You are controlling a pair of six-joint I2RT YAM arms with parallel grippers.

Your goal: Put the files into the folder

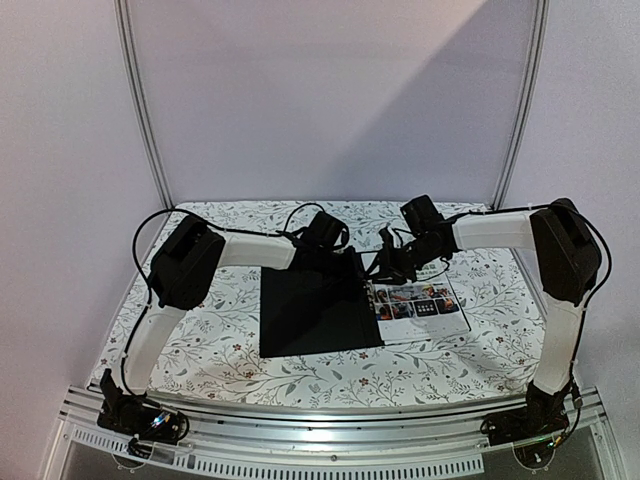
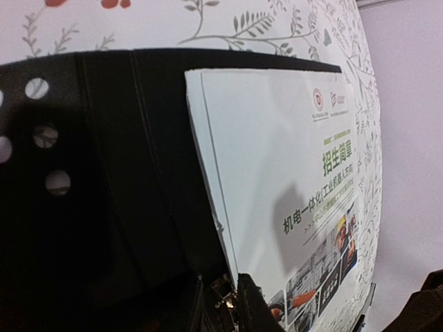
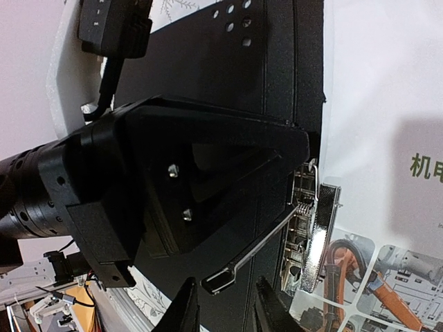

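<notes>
The folder [image 1: 315,312] lies open on the table with its black inside up. The files [image 1: 420,300] rest on its right half, a colourful brochure sheet [image 2: 291,173] on top. A metal clip [image 3: 309,228] sits at the files' inner edge, and its lever [image 3: 256,256] sticks out over the black inside. My left gripper [image 2: 220,275] [image 1: 345,255] is at the clip's far end, its narrow jaws shut on the metal there, one finger over the files. My right gripper [image 3: 225,280] [image 1: 392,265] is partly shut, and the lever's tip lies between its fingers without being pinched.
A floral tablecloth [image 1: 200,330] covers the table around the folder. The left arm's black housing [image 3: 201,180] hangs close above the folder's left half. Both arms [image 1: 500,230] reach in from the sides at the far edge.
</notes>
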